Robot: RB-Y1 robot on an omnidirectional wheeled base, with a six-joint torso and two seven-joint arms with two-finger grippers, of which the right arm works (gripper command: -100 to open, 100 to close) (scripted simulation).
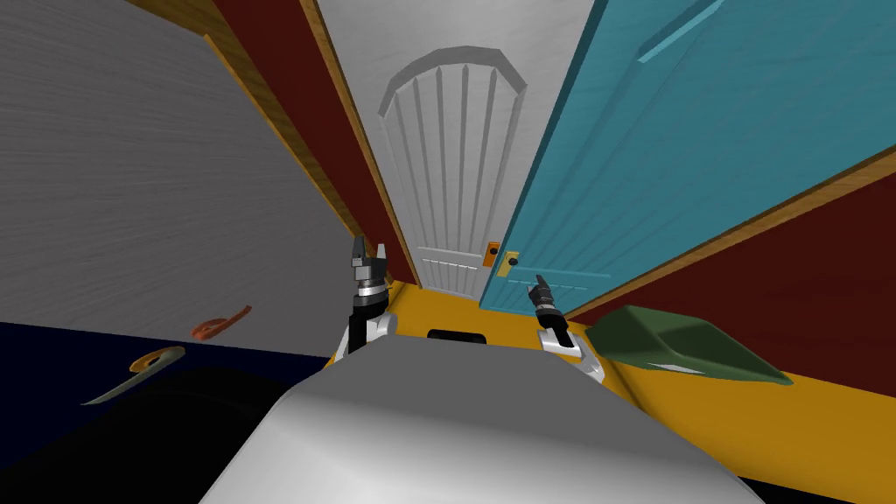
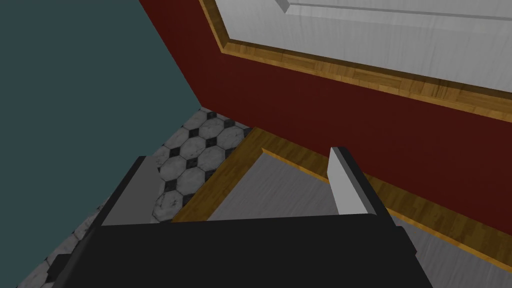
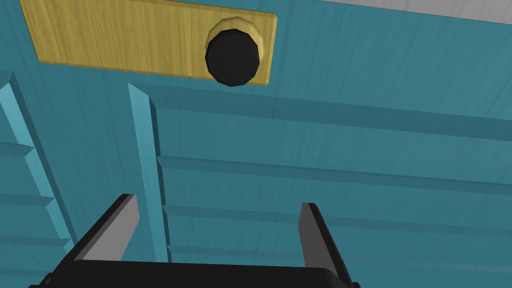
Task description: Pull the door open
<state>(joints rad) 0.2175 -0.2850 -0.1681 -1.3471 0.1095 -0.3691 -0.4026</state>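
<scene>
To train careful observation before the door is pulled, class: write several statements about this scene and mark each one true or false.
1. The right jaws are shut on the black knob. False: they stand open, short of the knob and apart from it.
2. The knob sits on a yellow wooden plate on the teal door. True.
3. The left jaws stand open. True.
4. The floor beyond the left jaws is plain carpet. False: it is patterned tile, grey and black.
5. A white door stands beside the teal one. True.
</scene>
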